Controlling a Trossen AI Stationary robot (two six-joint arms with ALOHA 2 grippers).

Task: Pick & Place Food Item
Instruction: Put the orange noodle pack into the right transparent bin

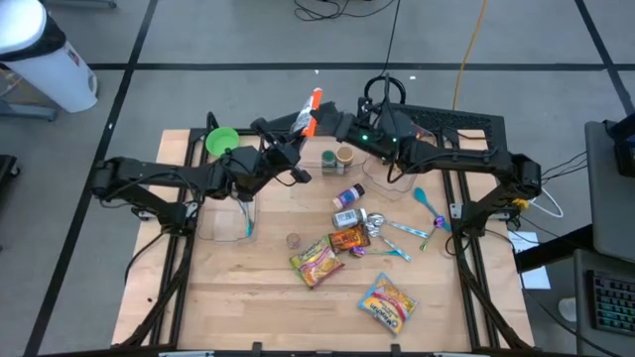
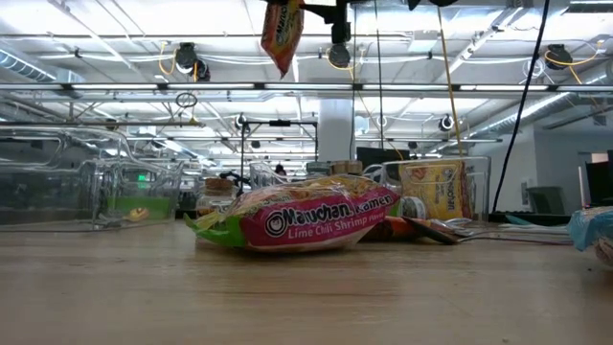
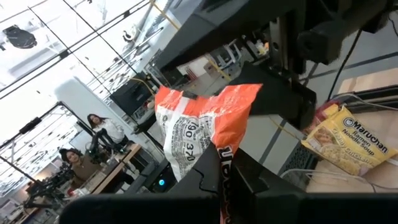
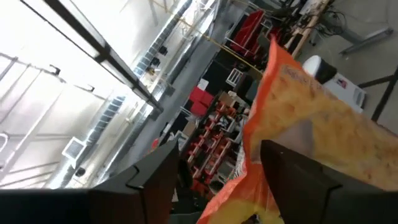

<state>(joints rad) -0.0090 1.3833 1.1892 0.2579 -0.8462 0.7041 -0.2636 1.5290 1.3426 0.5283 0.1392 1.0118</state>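
1. Item in hand: orange noodle packet (image 1: 311, 111), held aloft over the far middle of the bench (image 1: 248, 297), between the two arms; in the low view it hangs high above everything lying on the wood
2. Left gripper (image 3: 222, 171): fingers clamped on the lower edge of the orange noodle packet, which stands up past them in the left wrist view
3. Right gripper (image 4: 214, 180): fingers apart, one on either side of the packet in the right wrist view, seemingly not pinching it; judged to be a hand-over, with the weight now on the left arm
4. Step done well: draw the right gripper straight back off the packet without snagging the film; keep the left grip firm, since the hold is on one edge only and the packet may swing or slip
5. Likely destination: clear bin (image 1: 226, 218) under the left arm, near the left edge of the bench; this is a guess
6. Obstacles nearby: green bowl (image 1: 221, 141) behind the left arm; two small cups (image 1: 337, 156) just below the meeting point; second clear container (image 1: 385, 178) under the right arm
7. Open room: bare wood at the near left; the near middle carries the lime-chili ramen pack (image 1: 316, 261), another packet (image 1: 387, 302), a bottle (image 1: 348, 195) and spoons (image 1: 429, 203)
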